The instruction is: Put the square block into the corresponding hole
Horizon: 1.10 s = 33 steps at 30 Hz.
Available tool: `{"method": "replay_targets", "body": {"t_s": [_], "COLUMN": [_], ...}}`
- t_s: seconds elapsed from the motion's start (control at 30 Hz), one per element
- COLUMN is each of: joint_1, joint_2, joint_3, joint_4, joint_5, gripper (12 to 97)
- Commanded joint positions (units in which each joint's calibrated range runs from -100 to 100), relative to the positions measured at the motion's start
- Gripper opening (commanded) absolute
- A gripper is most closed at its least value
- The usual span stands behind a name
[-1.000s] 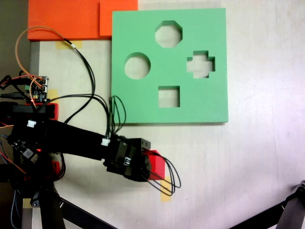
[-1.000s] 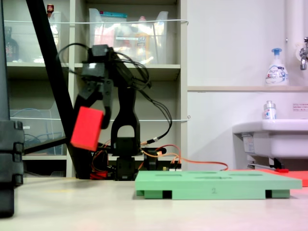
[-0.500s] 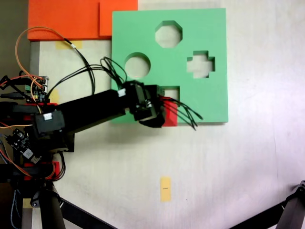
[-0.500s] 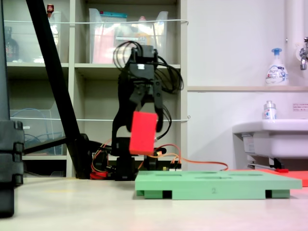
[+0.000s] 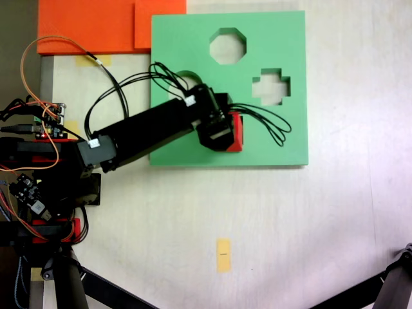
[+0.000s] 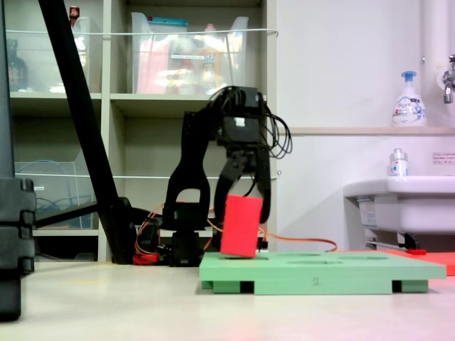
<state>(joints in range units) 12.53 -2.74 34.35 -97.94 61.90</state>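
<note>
In a fixed view from above, the red foam cube (image 5: 237, 132) sits over the spot of the green board (image 5: 283, 138) where the square cutout lies; the cutout itself is hidden under the cube and the black gripper (image 5: 226, 134). In the side fixed view the gripper (image 6: 245, 202) is shut on the cube (image 6: 240, 226), a finger (image 6: 230, 183) on each side. The cube hangs slightly tilted, its lower edge at the top surface of the board (image 6: 320, 273). The octagonal cutout (image 5: 228, 46) and the cross cutout (image 5: 271, 87) lie bare.
Orange foam sheets (image 5: 96, 26) lie at the board's upper left. A yellow tape strip (image 5: 223, 255) is on the table below. Wires and a circuit board (image 5: 51, 119) sit by the arm's base. A black tripod leg (image 5: 394, 283) enters at lower right.
The arm swung the red cube from above the yellow strip up onto the green board and lowered it from mid-air down to the board's top over the square cutout.
</note>
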Motion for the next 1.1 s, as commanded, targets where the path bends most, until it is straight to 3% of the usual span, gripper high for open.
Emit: {"method": "replay_targets", "body": {"t_s": [0.0, 1.07], "joint_1": [0.63, 2.00], "joint_2": [-0.06, 2.74], "joint_3": [5.43, 7.23], "joint_4": [-2.06, -2.06], "joint_5": [0.83, 3.22], "gripper": [33.2, 35.5]}}
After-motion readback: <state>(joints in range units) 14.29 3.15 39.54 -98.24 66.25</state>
